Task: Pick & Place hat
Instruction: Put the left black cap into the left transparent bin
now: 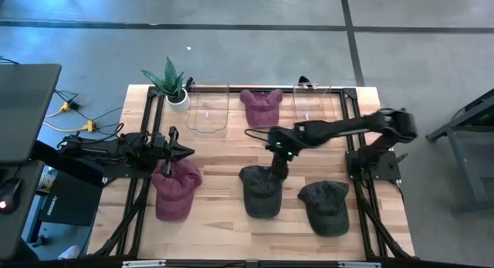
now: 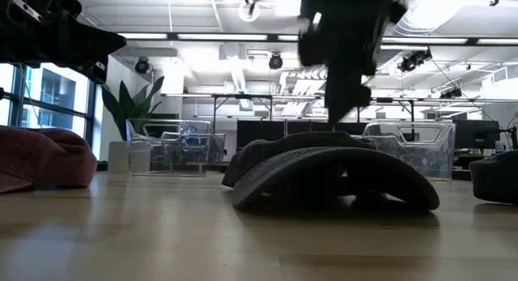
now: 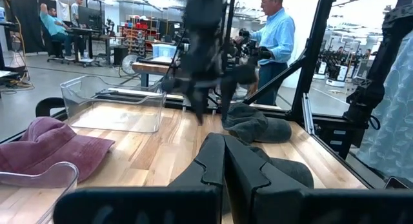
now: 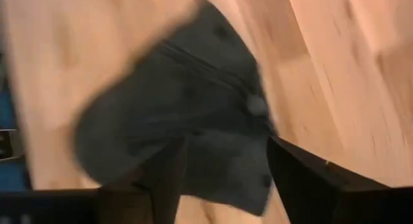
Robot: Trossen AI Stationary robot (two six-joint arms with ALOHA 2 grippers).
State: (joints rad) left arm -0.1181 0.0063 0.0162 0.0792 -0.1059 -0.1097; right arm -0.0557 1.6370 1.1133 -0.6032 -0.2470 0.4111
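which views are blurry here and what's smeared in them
Right wrist view: heavy motion blur across the dark cap and wood. Low view: the right gripper above the cap is smeared. Left wrist view: the far arm is streaked, its surroundings sharp. High view: crisp.

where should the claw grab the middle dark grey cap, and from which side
Take the dark grey fabric cap by its soft crown near the top button, coming straight down from above. It sits crown-up on the wooden table, and the right claw is above it.
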